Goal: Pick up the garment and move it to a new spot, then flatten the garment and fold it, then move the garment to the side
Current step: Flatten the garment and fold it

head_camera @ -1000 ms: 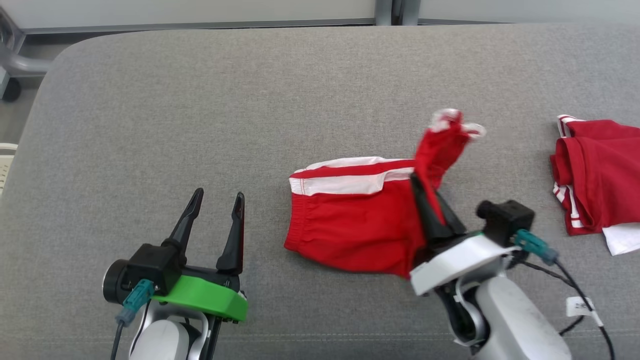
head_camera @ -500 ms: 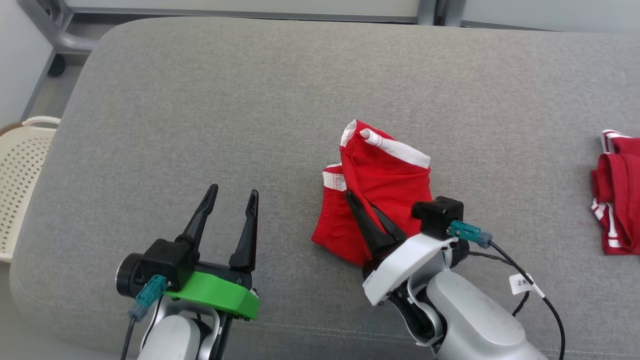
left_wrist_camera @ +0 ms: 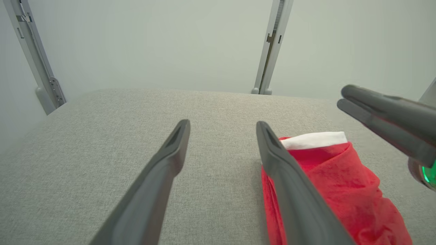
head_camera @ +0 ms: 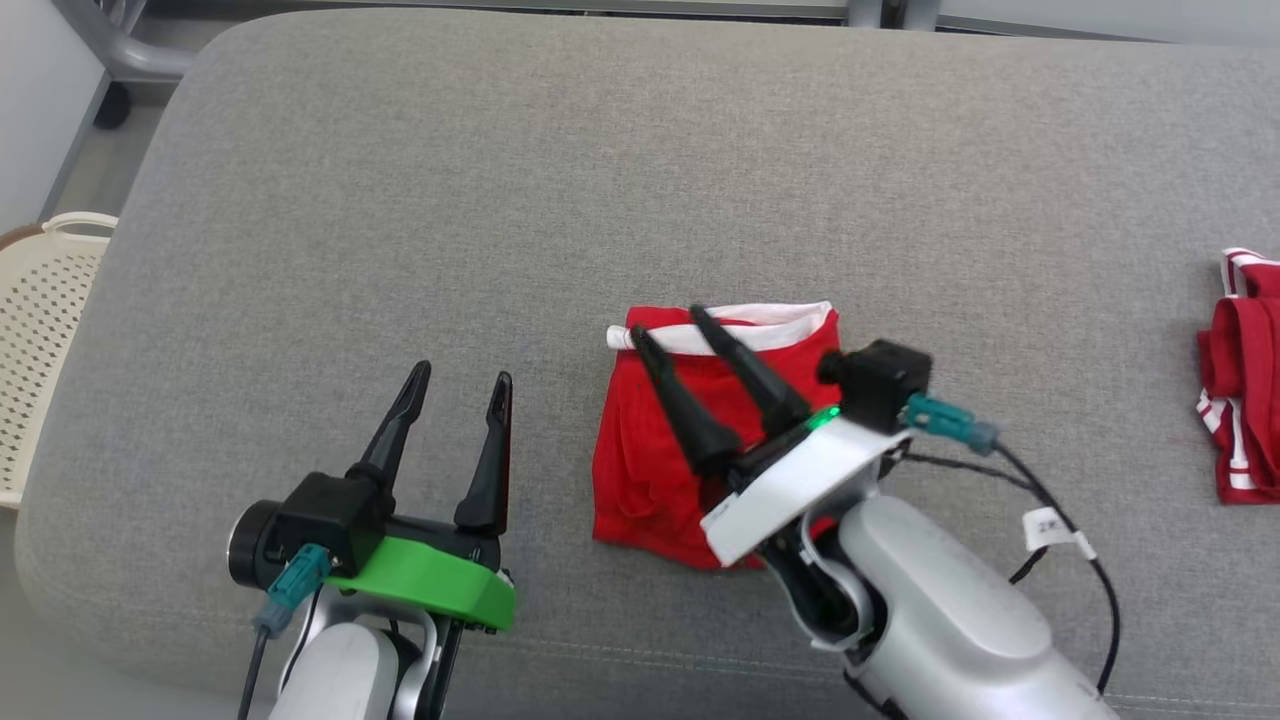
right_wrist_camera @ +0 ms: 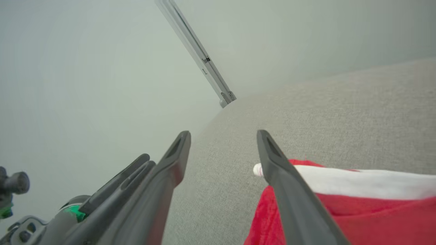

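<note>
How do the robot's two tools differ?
The left tool sits on a green mount; the right tool on a white mount. The left tool is over grey couch; the right tool is over the red garment. Both are open, with dark fingers.

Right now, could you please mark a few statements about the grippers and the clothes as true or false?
The right gripper is open over the folded red garment. True.
The left gripper grips that garment. False: it is open, apart from it.
A second red garment lies at the far right. True.
The cream basket stands on the gray cushion. False: it stands beside it, off the left end.
</note>
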{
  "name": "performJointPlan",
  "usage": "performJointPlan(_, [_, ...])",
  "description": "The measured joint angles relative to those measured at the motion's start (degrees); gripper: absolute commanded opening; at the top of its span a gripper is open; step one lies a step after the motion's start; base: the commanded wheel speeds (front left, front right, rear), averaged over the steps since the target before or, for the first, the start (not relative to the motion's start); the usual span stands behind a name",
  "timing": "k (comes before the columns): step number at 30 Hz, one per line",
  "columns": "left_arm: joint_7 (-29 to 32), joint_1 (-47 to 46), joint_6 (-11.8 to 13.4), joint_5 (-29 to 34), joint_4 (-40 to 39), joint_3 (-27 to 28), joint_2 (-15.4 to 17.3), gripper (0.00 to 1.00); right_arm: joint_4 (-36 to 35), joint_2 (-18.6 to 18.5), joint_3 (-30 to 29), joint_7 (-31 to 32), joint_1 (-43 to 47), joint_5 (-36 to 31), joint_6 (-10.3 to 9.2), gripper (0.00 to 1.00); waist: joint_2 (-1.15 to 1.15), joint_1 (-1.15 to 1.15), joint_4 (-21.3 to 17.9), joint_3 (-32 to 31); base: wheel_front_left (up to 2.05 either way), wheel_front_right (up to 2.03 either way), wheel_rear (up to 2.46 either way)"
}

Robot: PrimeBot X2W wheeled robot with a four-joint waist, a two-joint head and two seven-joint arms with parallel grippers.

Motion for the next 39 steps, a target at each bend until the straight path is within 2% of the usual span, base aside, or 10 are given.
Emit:
performJointPlan(4, [-0.2,-0.3,0.3,-0.1,0.2,0.1,0.1,1.00,-6.3,-0.1,-6.0,0.0,1.3,-4.3,-0.01,1.00,0.00,0.00,-0.7,0.0,0.00,0.00,0.00])
performJointPlan(10, [-0.7,-0.3,0.9,-0.2,0.1,1.0,0.8,1.00,-14.0,-0.1,-18.3,0.0,7.5,-15.8,0.00,1.00,0.00,0.00,-1.9,-0.8,0.00,0.00,0.00])
performJointPlan(18, [-1.2,1.0,2.7,-0.2,-0.7,3.2,2.6,1.00,-18.3,-1.7,-30.7,0.0,16.3,-25.9,-0.02,1.00,0.00,0.00,-4.0,-2.7,0.00,0.00,0.00])
performJointPlan(24, [-1.3,3.3,3.3,-0.3,-1.3,4.2,3.7,1.00,-18.8,-2.6,-34.5,0.0,21.4,-28.9,-0.01,1.00,0.00,0.00,-5.5,-4.6,0.00,0.00,0.00])
performJointPlan(39, [-1.8,7.8,4.4,-0.3,-1.2,4.1,4.0,1.00,-18.8,-1.6,-36.1,0.0,32.1,-31.2,-0.01,1.00,0.00,0.00,-7.8,-10.0,0.00,0.00,0.00])
